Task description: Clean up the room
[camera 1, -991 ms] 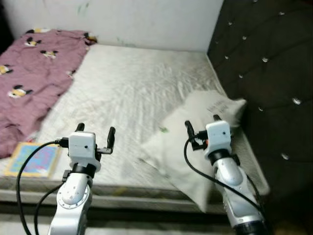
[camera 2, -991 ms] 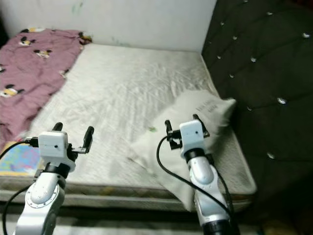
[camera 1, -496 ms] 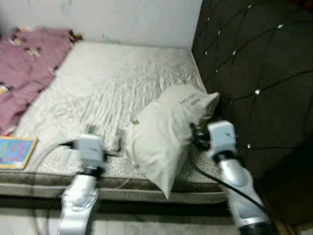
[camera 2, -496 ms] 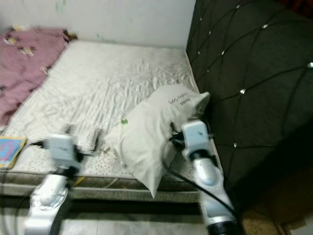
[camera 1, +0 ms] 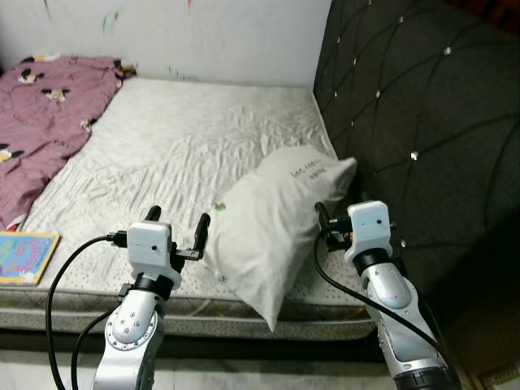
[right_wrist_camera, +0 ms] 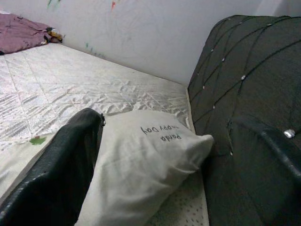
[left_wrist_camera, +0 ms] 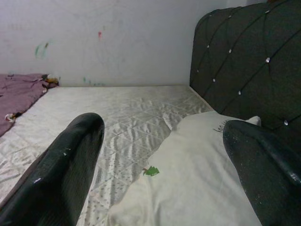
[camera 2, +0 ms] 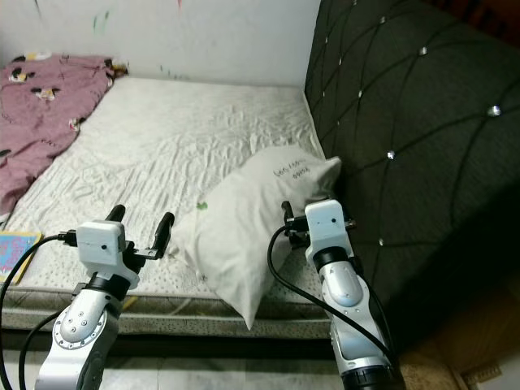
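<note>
A white pillow (camera 1: 272, 223) with dark lettering lies tilted at the near right corner of the mattress (camera 1: 187, 138), its lower corner hanging over the bed's front edge. My left gripper (camera 1: 177, 219) hovers open just left of the pillow, over the mattress edge. My right gripper (camera 1: 337, 213) is open at the pillow's right side, close to the headboard. In the left wrist view the pillow (left_wrist_camera: 197, 179) sits between the two black fingers (left_wrist_camera: 56, 179). The right wrist view shows the pillow (right_wrist_camera: 146, 155) ahead, between its spread fingers (right_wrist_camera: 51, 174). Neither gripper holds anything.
A dark tufted headboard (camera 1: 414, 106) rises along the right side. A maroon cartoon-print blanket (camera 1: 41, 106) is bunched at the far left of the bed. A colourful book (camera 1: 20, 256) lies at the near left edge. A white wall stands behind the bed.
The camera has swung right, so the pillow and headboard sit nearer the middle and the blanket further left. The blur of half a second ago is gone. Both grippers stay open.
</note>
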Tool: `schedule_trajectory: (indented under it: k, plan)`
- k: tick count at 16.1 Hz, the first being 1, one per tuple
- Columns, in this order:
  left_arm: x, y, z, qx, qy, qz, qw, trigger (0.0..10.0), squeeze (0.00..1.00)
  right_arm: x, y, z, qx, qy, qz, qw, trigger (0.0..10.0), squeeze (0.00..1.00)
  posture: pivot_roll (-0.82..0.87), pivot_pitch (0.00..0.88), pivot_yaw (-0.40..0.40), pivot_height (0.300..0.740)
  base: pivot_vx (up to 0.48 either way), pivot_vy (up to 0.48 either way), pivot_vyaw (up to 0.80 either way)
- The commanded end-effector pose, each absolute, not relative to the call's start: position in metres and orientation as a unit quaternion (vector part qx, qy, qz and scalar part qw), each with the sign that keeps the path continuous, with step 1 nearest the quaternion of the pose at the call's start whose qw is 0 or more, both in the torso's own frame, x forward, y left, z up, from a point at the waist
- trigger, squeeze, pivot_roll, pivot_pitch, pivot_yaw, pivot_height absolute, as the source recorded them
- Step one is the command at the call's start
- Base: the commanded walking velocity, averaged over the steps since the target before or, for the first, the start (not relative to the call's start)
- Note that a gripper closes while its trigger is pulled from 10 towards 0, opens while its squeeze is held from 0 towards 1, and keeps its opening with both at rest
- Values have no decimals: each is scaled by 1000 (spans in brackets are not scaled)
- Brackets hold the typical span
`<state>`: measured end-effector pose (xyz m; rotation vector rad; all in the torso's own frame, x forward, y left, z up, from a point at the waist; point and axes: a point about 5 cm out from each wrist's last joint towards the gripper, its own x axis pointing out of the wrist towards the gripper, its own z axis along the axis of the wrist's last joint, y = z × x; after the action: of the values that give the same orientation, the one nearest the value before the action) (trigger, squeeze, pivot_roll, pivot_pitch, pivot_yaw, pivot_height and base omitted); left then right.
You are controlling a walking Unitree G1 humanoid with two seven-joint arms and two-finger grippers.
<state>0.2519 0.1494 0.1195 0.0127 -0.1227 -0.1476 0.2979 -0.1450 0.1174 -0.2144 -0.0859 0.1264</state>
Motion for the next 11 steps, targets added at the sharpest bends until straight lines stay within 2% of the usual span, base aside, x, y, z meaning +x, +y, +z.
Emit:
schedule_trajectory:
  k: [1,4,8,11]
  plan:
    - [252,148,124,5,-72,-81,994,10000,0,301,-144,122,-108,-51,65,991,10000,0,-32,58,-49,740,480,0,0]
    - [252,147,124,5,-72,-83,994,10000,0,301,-144,122,-110,-51,64,991,10000,0,-31,56,-48,740,480,0,0]
    - [253,148,124,5,-71,-85,994,10000,0,302,-144,122,-111,-51,64,990,10000,0,-29,52,-48,740,329,0,0]
    - [254,148,121,6,-60,-65,996,10000,0,302,-145,121,-113,-51,64,990,10000,0,-27,51,-48,740,0,0,0]
